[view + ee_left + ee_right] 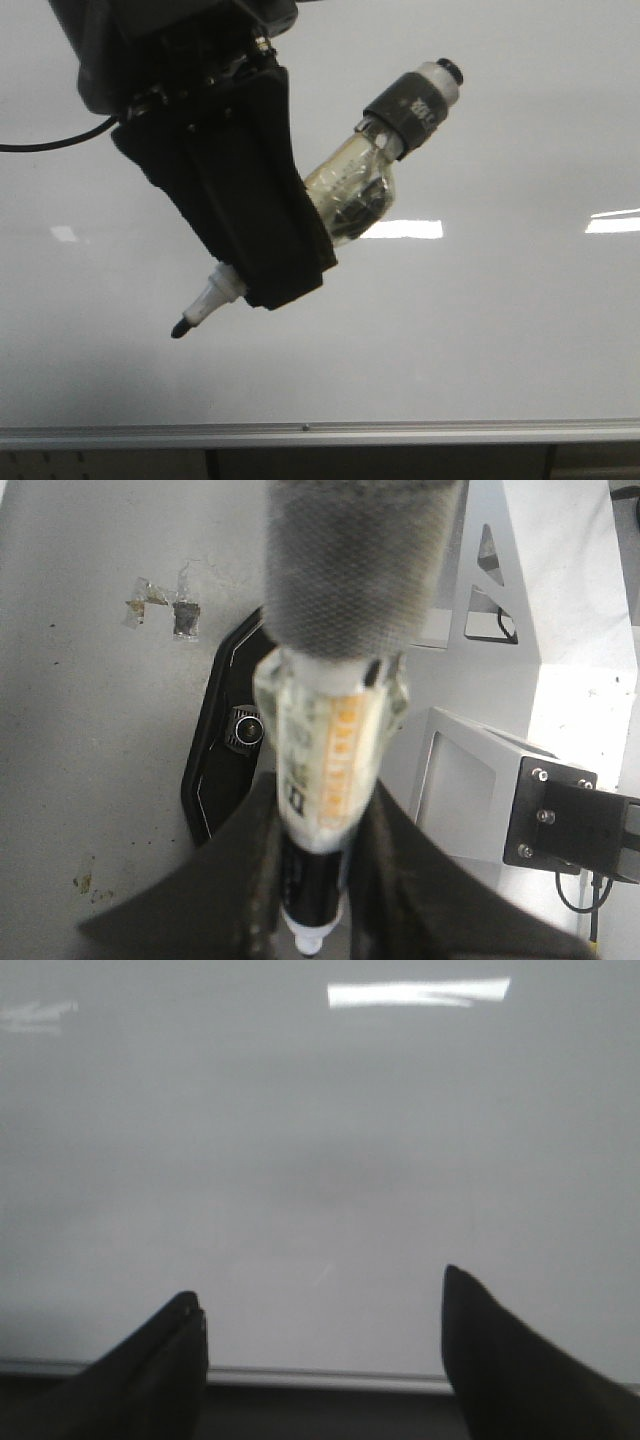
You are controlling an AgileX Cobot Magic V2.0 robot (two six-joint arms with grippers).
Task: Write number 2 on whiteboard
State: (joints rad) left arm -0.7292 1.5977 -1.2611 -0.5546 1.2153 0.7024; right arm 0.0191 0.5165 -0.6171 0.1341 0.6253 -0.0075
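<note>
The left fingers (262, 262), wrapped in black fabric, are clenched around a whiteboard marker (206, 305), which runs slantwise through them. In the front view the marker's black tip points down and to the left, out below the fingers, and hangs in front of the whiteboard (480, 340); whether the tip touches the surface cannot be told. The marker's upper end sticks out above and to the right of the fingers, bundled in clear tape with a dark band and a pale cap at its top. In the left wrist view the same marker (325, 780) shows a white and orange label and dark body between the two dark fingers, with a grey mesh-covered piece (355, 565) on its far end.

The right fingers (325, 1360) are spread wide with nothing between them, two dark points well apart in front of the board (320, 1160).

The whiteboard fills the front view, glossy and pale grey, with bright rectangular light reflections on it and a silver aluminium rail (320, 433) along its lower edge. No written stroke of the number 2 can be made out on the board in any view.
</note>
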